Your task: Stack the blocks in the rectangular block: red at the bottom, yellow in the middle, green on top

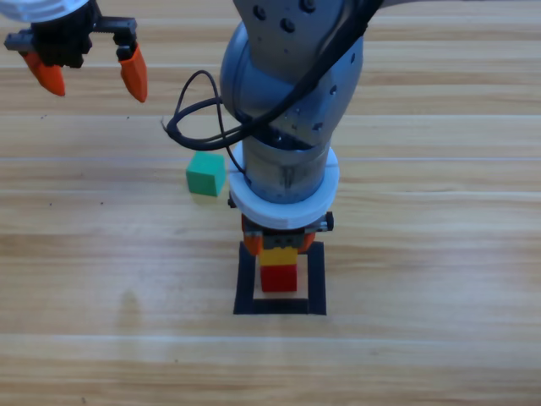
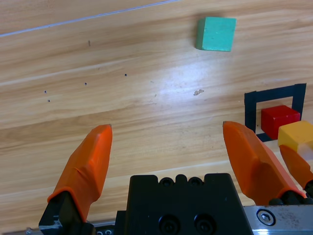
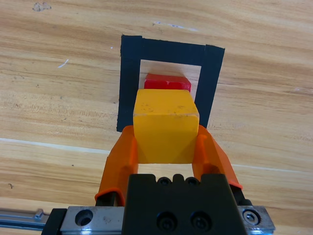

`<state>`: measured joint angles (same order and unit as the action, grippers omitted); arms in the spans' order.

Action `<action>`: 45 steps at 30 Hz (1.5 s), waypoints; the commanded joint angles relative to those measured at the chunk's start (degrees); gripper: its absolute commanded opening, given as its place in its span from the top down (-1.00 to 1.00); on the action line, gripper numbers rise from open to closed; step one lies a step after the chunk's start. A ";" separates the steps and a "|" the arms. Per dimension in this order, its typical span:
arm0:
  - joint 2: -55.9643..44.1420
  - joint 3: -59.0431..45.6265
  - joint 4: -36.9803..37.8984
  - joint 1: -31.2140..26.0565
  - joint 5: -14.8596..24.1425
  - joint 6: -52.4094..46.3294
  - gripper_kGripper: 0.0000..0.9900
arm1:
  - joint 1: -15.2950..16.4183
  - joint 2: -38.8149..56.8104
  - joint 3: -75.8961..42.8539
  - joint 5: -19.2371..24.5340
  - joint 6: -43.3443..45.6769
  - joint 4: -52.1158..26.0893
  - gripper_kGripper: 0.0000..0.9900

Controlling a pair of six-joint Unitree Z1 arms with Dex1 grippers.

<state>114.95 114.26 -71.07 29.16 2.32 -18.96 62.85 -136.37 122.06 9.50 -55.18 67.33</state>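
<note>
Right gripper (image 3: pixel 166 147) clamps our yellow cube (image 3: pixel 165 127) above the red cube (image 3: pixel 167 82) (inside the tape outline (image 3: pixel 129 88)); the green cube (image 1: pixel 206 174) sits apart, and the left gripper (image 1: pixel 91 74) gapes.

On the counter (image 1: pixel 439 355), the rectangular tape frame (image 1: pixel 316 279) lies at centre, toward the near edge, with red (image 1: pixel 279 277) resting inside its outline. Yellow (image 3: pixel 165 129) sits between the jaws of the right gripper (image 3: pixel 166 147), above the far edge of the outline and just behind red, apparently clear of it. Green (image 1: pixel 206 174) lies on the counter outside the outline, behind it and to its left, while the left gripper (image 1: pixel 93 74) hangs with jaws apart over the far left corner, well apart from all three blocks.
</note>
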 commanded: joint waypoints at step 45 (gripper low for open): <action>3.27 -4.31 3.92 -1.21 -0.38 0.24 -0.94 | 1.13 -5.30 3.71 -2.12 5.52 1.05 -1.00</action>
<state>114.97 111.41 -67.46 29.16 2.31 -18.96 62.87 -139.02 124.30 7.84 -51.92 67.84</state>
